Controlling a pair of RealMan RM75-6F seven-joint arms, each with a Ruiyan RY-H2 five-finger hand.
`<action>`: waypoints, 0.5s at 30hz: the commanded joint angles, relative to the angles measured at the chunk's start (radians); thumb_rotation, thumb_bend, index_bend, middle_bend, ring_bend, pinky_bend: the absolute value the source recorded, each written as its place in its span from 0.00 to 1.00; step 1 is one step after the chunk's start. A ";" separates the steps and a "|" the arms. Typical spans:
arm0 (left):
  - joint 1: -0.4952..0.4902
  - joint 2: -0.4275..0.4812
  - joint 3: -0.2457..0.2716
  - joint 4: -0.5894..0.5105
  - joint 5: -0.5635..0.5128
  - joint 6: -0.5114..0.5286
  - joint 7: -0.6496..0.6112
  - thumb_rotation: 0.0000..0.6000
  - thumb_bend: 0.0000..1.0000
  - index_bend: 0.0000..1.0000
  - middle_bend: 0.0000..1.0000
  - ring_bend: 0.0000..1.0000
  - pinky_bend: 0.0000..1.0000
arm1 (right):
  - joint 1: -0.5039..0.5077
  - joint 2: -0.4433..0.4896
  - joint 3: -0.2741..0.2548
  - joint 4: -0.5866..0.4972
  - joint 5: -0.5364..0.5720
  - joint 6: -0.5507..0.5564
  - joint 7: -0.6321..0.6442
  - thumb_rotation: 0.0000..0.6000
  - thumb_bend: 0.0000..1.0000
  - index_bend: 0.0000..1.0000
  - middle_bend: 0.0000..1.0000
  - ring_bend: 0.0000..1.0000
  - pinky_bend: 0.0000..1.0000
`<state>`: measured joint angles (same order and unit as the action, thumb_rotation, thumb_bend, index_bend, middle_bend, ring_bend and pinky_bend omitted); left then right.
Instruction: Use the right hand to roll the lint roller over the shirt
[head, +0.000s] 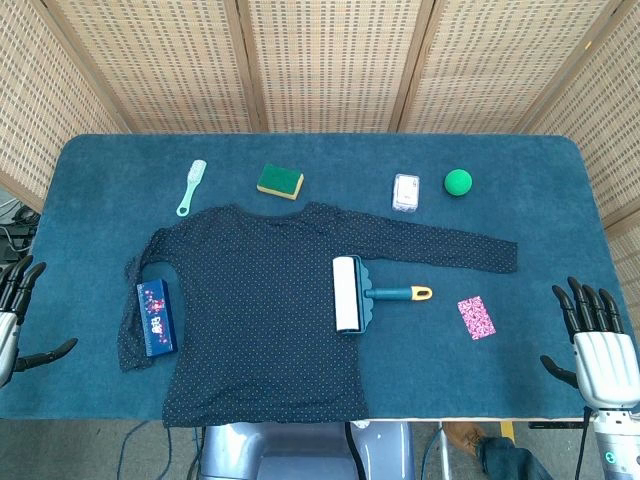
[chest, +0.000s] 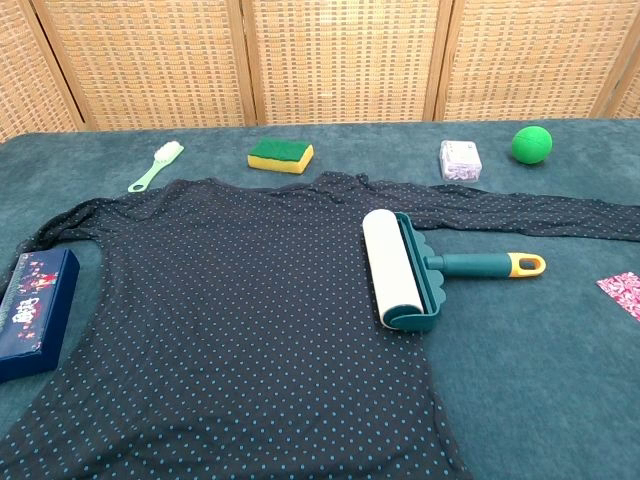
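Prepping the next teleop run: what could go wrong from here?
1. The lint roller handle points toward the right hand, but its head lies on the loose shirt; rolling may bunch the fabric.
2. The pink card lies between hand and handle; the reach may knock it.

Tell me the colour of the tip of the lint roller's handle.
Yellow-orange, capping a dark green handle on the lint roller; the chest view shows it best.

Roller (head: 349, 293) lying on shirt (head: 260, 320), handle toward the right. Behind shirt: brush (head: 191, 186), sponge (head: 280, 181), ball (head: 458, 181).
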<state>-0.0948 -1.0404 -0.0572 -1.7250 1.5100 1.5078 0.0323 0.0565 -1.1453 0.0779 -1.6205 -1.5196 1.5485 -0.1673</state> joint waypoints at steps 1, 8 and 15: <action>-0.006 -0.005 -0.002 0.013 0.000 -0.001 0.006 1.00 0.00 0.00 0.00 0.00 0.00 | 0.001 -0.003 0.001 0.002 0.005 -0.005 -0.006 1.00 0.00 0.00 0.00 0.00 0.00; -0.004 -0.003 -0.001 0.015 0.006 0.004 0.002 1.00 0.00 0.00 0.00 0.00 0.00 | 0.010 -0.010 0.006 0.006 0.015 -0.022 -0.007 1.00 0.00 0.00 0.20 0.23 0.08; -0.017 -0.021 -0.013 0.032 -0.011 -0.009 0.025 1.00 0.00 0.00 0.00 0.00 0.00 | 0.194 0.004 0.079 -0.021 0.098 -0.309 0.055 1.00 0.00 0.00 0.88 0.96 1.00</action>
<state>-0.1088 -1.0577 -0.0690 -1.6954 1.5029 1.5033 0.0529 0.1535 -1.1553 0.1172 -1.6169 -1.4784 1.3944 -0.1568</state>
